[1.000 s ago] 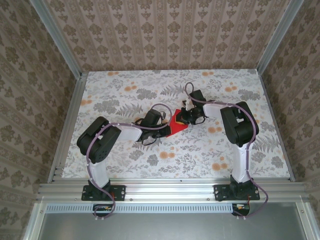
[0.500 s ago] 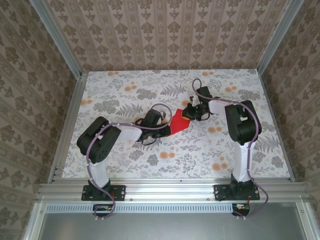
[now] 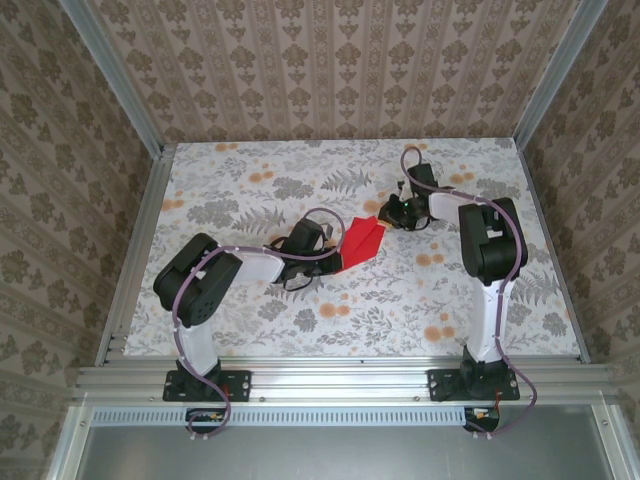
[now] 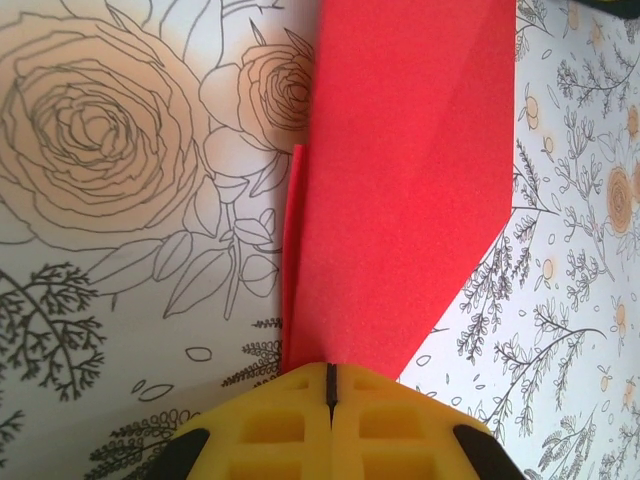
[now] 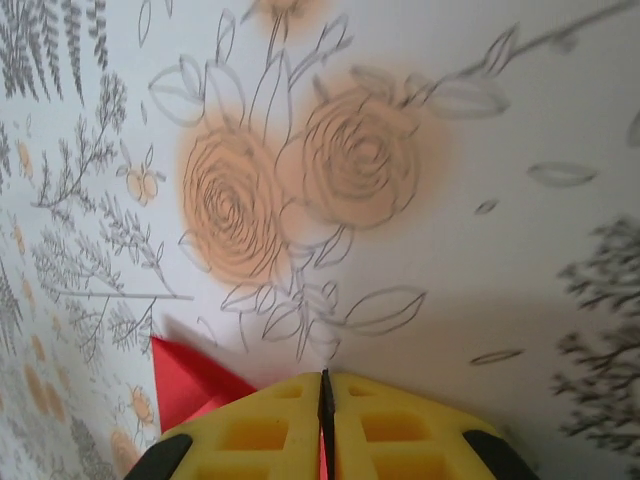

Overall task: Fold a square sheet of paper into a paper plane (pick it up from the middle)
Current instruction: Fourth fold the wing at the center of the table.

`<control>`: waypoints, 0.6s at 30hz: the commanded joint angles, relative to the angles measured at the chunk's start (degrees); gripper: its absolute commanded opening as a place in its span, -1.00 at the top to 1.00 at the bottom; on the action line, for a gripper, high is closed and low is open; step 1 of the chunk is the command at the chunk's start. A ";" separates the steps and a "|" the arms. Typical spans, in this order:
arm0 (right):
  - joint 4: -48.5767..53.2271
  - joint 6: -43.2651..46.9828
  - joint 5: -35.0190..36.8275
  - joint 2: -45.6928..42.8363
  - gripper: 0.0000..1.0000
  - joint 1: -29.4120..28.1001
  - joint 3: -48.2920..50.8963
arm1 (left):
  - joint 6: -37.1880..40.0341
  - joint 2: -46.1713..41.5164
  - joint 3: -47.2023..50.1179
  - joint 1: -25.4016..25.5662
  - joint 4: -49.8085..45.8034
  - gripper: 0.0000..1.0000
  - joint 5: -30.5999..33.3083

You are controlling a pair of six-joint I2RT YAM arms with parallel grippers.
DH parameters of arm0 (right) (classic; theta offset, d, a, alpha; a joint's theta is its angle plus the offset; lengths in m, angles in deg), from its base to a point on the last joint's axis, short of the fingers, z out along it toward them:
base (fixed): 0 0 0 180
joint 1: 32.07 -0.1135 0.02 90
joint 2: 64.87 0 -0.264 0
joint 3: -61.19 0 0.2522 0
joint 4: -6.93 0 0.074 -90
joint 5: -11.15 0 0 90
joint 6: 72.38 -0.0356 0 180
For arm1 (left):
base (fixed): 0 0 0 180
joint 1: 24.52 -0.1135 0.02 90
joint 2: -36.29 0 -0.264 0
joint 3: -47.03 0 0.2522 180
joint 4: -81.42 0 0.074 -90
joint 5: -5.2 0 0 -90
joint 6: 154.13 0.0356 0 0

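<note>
The square sheet of paper is bright red and lies folded into a pointed, layered shape on the floral table, near the middle. My left gripper is shut on its near-left end. In the left wrist view the red paper runs up and away from the closed yellow fingertips of that gripper. My right gripper sits at the paper's far-right corner. Seen from the right wrist, that gripper is shut. A red sliver shows in the slit between its jaws, and a red flap sticks out to their left.
The floral tablecloth covers the table, with metal frame rails along its sides and patterned walls around it. Both arms reach inward toward the centre, their elbows raised above the cloth.
My right gripper has moved to the right and farther back, and the red paper now spreads wider toward it. The left arm has stayed put.
</note>
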 commanded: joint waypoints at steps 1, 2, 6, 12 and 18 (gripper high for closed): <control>1.30 0.31 6.70 1.51 0.76 1.83 -2.09 | 1.81 1.74 1.72 0.87 -11.73 1.00 -0.76; 1.59 0.64 6.66 0.66 0.76 1.78 -2.20 | 1.94 1.78 1.45 0.96 -11.96 1.00 -0.68; 1.76 1.50 5.52 -7.25 0.74 1.48 -0.18 | 2.22 2.05 0.58 1.14 -12.86 1.00 -0.26; 2.57 2.60 2.64 -16.57 0.70 -3.35 5.98 | 1.96 2.30 0.22 1.24 -12.67 1.00 0.11; 0.07 -0.75 0.63 -15.70 0.71 -10.78 10.39 | 1.84 2.31 0.31 1.21 -12.63 1.00 0.29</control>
